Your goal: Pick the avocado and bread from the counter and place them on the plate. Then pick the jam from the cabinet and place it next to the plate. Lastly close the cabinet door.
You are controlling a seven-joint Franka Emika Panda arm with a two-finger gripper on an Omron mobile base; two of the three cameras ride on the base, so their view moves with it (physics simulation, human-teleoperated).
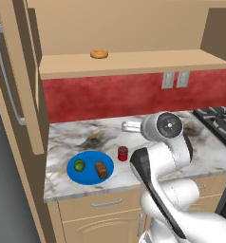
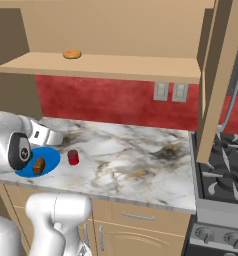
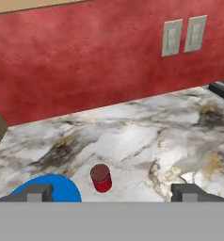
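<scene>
Fingers [image 3: 112,193] spread wide and released, hovering above the jam [image 3: 101,178] with nothing between them.

The jam is a small dark red jar with a slightly darker lid, upright on the marble bench [image 1: 153,156], just beside the blue plate [image 1: 89,176] and apart from it, as far as I can tell. On the plate sit the green avocado [image 1: 79,165] and the dark brown bread [image 1: 101,169]. Behind runs a red wall [image 3: 95,61] with two switch plates [image 3: 183,35]. Up on the cabinet [image 1: 134,62] shelf lies an orange-tan pastry [image 1: 99,54]; the cabinet door [image 1: 15,80] stands open at the left.
</scene>
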